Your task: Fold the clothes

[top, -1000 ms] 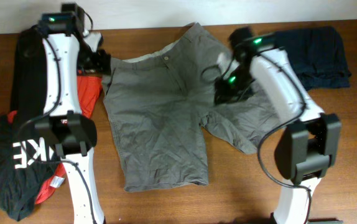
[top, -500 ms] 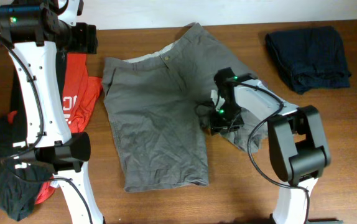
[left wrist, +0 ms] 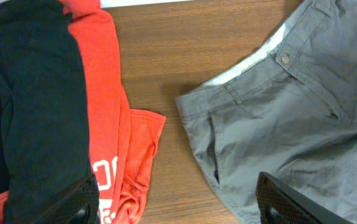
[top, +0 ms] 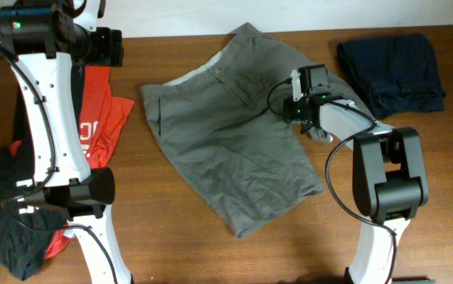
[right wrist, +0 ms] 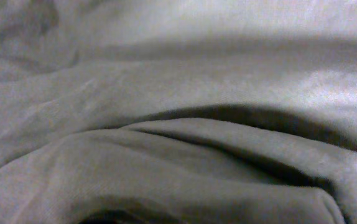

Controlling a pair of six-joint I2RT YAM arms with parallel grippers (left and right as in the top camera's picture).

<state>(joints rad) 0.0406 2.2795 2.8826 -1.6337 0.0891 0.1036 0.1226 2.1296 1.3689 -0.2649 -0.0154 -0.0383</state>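
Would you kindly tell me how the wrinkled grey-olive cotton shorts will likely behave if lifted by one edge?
Probably floppy: the wrinkled grey-olive cotton shorts lie in soft creases and folds, so unheld parts would likely droop. They look thin and light. On the smooth wooden table, a push would probably bunch them.
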